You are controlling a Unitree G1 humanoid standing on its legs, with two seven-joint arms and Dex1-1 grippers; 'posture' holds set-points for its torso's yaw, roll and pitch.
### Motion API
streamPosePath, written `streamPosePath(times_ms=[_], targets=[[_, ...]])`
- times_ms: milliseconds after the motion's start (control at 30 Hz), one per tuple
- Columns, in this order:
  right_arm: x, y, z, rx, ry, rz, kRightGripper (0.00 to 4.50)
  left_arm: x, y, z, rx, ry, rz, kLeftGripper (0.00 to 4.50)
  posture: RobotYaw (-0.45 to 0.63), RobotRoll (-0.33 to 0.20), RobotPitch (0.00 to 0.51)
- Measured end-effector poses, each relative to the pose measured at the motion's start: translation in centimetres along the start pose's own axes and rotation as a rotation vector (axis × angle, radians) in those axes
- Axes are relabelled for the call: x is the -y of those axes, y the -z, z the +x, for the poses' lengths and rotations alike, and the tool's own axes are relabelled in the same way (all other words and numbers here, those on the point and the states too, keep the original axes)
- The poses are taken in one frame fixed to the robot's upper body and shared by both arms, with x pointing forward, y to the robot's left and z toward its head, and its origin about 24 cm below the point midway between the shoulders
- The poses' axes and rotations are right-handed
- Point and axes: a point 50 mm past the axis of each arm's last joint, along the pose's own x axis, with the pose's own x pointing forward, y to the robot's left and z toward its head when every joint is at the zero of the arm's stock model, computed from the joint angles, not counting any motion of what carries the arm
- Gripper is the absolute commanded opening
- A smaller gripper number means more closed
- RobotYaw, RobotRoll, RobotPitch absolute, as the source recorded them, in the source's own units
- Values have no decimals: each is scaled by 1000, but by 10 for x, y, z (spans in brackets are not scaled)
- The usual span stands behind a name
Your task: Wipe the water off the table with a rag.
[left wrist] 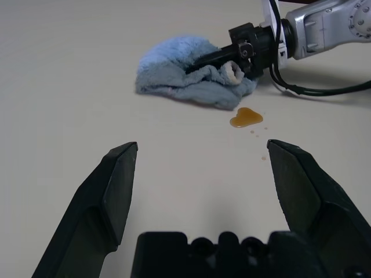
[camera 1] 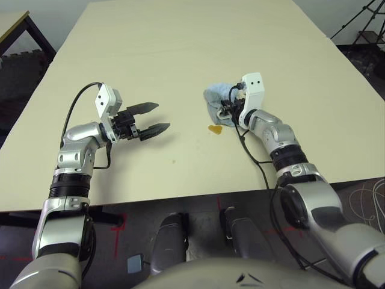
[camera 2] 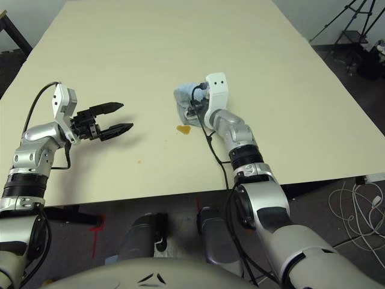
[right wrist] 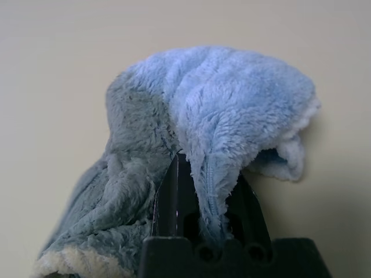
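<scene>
The table has a pale cream top, with both arms reaching over its near edge. Left gripper sits nearest, at the left side, level and pointing toward the right arm; its two black fingers stand well apart with nothing between them. No contact with any object is seen.

Further in, near mid-table, lies the water, one amber blob on the bare surface, with a few tiny specks just beside it in the left wrist view. A faint mark nearer the front edge may be another speck; the view is too poor to confirm.

Just beyond the blob is the rag, bunched light blue-grey cloth resting on the table. Right gripper is clamped on a fold of it, fingers closed tight with cloth draped over them. Rag edge lies just beside the blob; contact cannot be determined.
</scene>
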Motion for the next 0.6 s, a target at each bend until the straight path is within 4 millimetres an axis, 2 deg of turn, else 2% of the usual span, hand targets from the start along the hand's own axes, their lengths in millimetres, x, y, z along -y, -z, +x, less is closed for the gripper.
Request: streamPosePath(times_ms=[133,333,433,600], targets=[[31,-15,-8,49,121,12,55,0,1,0,-2,0,-3,4500,-110,0,133],[59,-39,-21,123,203,36,54,-1,-2,3,-4,8,6,4500,-119,0,133],[67,-49,-27,143,198,31,54,-1,-1,4,-11,14,4,4500,-121,0,136],[71,-67,-49,131,73,43,54,-5,-5,8,-11,30,18,4500,-132,0,139]])
